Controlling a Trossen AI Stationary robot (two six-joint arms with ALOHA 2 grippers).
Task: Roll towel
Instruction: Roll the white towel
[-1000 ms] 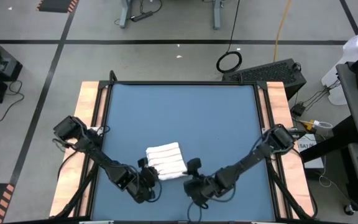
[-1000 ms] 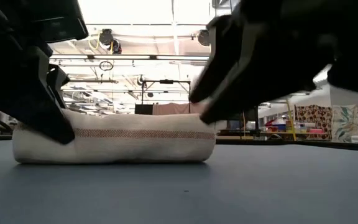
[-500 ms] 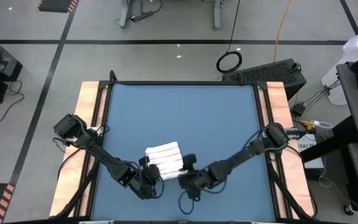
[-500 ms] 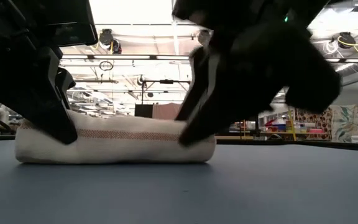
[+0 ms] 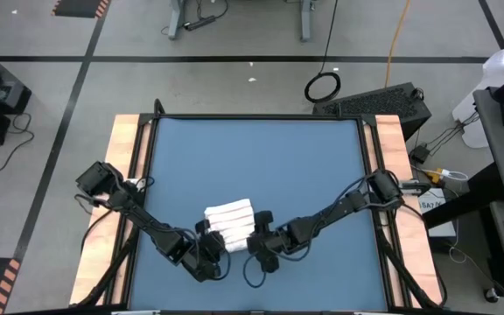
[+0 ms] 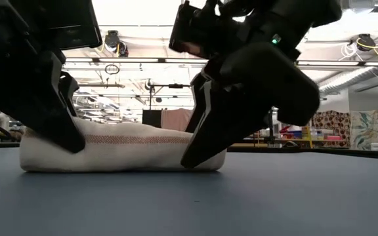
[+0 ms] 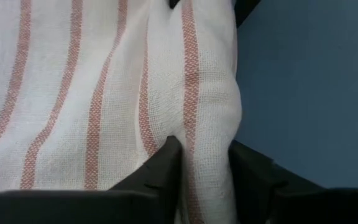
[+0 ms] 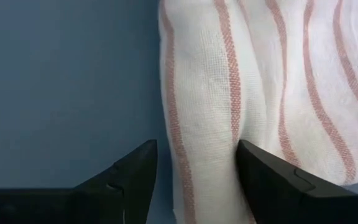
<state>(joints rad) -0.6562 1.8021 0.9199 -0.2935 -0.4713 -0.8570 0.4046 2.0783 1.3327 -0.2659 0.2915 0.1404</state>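
Your left tool [image 5: 210, 245] pinches a fold of the towel [image 5: 232, 223] between narrow fingers [image 7: 166, 168] at its near left end. Your right tool [image 5: 257, 236] straddles the near right end, fingers [image 8: 263, 171] set wide around the cloth's edge. Both arms crowd the near side of the blue desk [image 5: 261, 162], and in the low view they hide part of the towel. The towel lies rolled only along its near edge, white with thin reddish stripes.

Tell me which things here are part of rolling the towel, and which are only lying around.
Part of the job:
- white cloth towel with reddish stripes, partly rolled
- left gripper, fingers on it
- right gripper, fingers astride its end

Lying around:
- black cable loop on the floor
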